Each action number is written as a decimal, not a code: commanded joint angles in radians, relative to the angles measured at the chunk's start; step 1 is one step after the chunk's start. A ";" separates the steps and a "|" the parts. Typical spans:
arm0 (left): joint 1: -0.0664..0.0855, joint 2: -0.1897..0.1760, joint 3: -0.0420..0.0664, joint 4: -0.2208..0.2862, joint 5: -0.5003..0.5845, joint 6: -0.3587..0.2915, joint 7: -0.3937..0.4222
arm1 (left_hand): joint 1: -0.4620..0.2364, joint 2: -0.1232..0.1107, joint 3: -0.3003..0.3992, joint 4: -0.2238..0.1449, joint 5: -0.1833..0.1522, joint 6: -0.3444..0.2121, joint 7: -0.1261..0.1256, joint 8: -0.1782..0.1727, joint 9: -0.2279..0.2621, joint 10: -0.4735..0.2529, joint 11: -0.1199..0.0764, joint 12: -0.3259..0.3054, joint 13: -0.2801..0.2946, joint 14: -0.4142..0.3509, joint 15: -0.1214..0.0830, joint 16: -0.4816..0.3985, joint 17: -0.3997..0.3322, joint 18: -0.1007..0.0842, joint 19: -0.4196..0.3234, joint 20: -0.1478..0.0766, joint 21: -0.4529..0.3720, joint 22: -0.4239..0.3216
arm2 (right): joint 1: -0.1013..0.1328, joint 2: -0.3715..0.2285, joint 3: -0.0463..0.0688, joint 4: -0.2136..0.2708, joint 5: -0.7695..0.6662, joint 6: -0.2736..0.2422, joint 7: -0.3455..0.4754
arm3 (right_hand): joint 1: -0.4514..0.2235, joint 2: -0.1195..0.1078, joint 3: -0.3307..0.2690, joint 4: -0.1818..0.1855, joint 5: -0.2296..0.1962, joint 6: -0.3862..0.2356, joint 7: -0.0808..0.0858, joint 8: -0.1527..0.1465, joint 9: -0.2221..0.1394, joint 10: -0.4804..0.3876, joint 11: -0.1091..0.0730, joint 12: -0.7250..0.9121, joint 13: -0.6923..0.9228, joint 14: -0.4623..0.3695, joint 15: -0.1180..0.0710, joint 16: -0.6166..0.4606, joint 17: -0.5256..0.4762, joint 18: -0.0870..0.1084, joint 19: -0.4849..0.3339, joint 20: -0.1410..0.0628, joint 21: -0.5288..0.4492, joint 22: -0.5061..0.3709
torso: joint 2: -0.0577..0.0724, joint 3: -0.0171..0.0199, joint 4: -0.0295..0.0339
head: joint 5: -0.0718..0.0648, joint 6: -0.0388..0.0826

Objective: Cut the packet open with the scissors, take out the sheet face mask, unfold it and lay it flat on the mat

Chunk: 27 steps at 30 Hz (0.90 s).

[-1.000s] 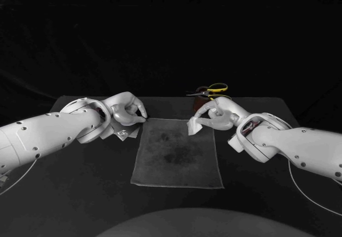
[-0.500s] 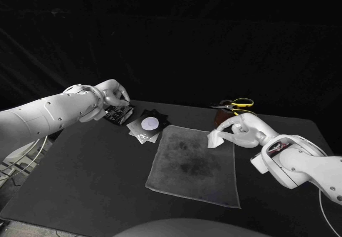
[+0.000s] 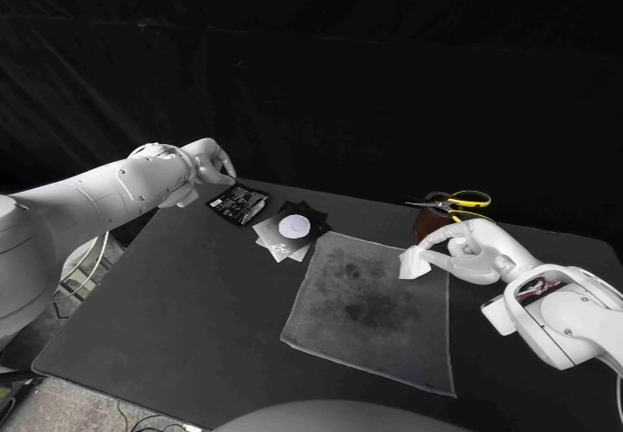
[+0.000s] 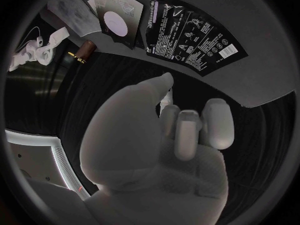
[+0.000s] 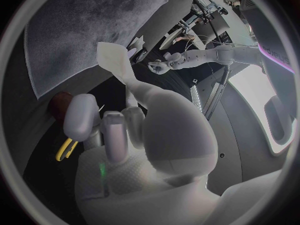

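Note:
My right hand (image 3: 462,255) hovers at the grey mat's (image 3: 370,306) far right corner and pinches the folded white sheet mask (image 3: 416,264) between thumb and finger. The right wrist view shows the mask (image 5: 115,60) sticking out from my right hand (image 5: 144,130) over the mat (image 5: 94,30). My left hand (image 3: 209,166) is raised at the table's far left with its fingers curled on nothing (image 4: 175,135). Just below it the black packet (image 3: 240,203) (image 4: 190,35) lies flat on the table. Yellow-handled scissors (image 3: 455,202) rest behind my right hand.
A dark packet piece with a white disc (image 3: 296,227) (image 4: 115,21) lies between the black packet and the mat. The scissors sit on a brown object (image 4: 82,50) at the table's far right. The table's left edge runs near my left arm.
The camera has swung. My left hand drew away from the mat to the far left. My right hand still holds the mask.

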 commanded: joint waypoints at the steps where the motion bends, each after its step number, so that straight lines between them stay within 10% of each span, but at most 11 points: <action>1: -0.005 0.012 0.000 -0.019 -0.024 0.064 -0.006 | -0.013 -0.004 0.011 0.001 0.000 -0.001 0.000 0.005 0.000 -0.026 0.003 -0.015 -0.029 0.084 -0.004 0.001 0.196 -0.011 -0.003 -0.008 -0.001 -0.004 | 0.001 0.000 0.001 0.002 -0.007 0.008 0.000 | 0.000 0.011 0.005 0.001 0.003 0.006 0.000 0.003 0.034 0.041 -0.007 0.001 0.152 0.095 -0.004 0.005 0.212 0.019 -0.004 0.000 -0.003 0.001 | 0.000 0.0006 0.0003 | 0.024 0.008; 14: -0.011 0.022 -0.001 -0.041 -0.017 0.080 -0.026 | -0.064 -0.069 -0.071 -0.010 0.000 -0.231 0.048 -0.144 -0.062 -0.178 0.040 -0.129 -0.253 0.071 0.029 -0.007 0.163 -0.004 -0.029 0.019 -0.019 -0.037 | 0.001 -0.003 0.001 0.004 -0.007 0.008 0.000 | 0.000 0.011 0.005 0.001 0.003 0.006 0.000 0.003 0.034 0.041 -0.007 0.001 0.152 0.095 -0.004 0.005 0.212 0.019 -0.004 0.000 -0.003 0.001 | 0.000 0.0001 0.0016 | 0.043 0.005; 27: -0.011 0.003 -0.001 -0.026 -0.004 0.072 -0.007 | 0.028 0.002 -0.338 0.024 0.000 -0.288 0.040 -0.198 -0.097 -0.181 0.025 -0.144 -0.256 0.072 0.017 -0.008 0.166 -0.003 -0.030 0.014 -0.023 -0.037 | 0.001 -0.004 0.001 0.005 -0.006 0.007 -0.001 | -0.004 0.011 0.008 -0.002 0.003 0.003 0.000 0.009 0.038 0.041 -0.007 0.000 0.152 0.095 -0.004 0.005 0.212 0.019 -0.004 0.000 -0.004 0.002 | -0.001 -0.0003 0.0009 | 0.043 -0.002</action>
